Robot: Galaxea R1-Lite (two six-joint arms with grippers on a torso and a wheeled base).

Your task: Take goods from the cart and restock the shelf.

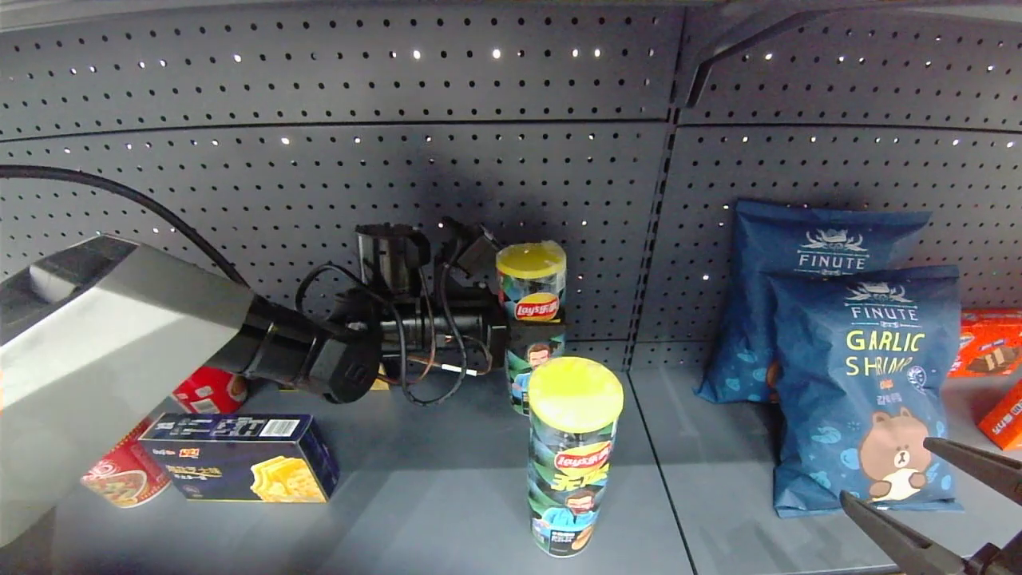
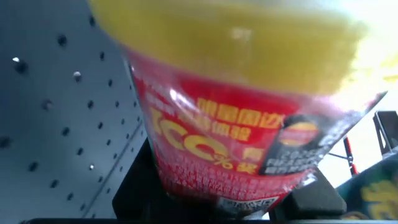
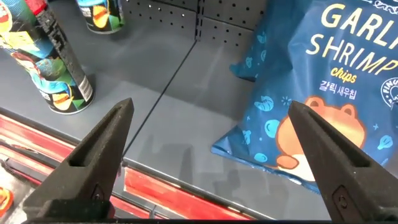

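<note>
Chips can with the yellow lid is upright at the back of the shelf, near the pegboard, and your left gripper is clamped on it. Your right gripper is spread wide, just before the blue snack bag.

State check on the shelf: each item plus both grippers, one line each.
rear chip can: upright, lid on, held by left gripper
left gripper: shut on rear chip can
front chip can: upright, lid on, free
front chip bag: standing, leaning back
cracker box: closed, lying flat
right gripper: open, empty
</note>
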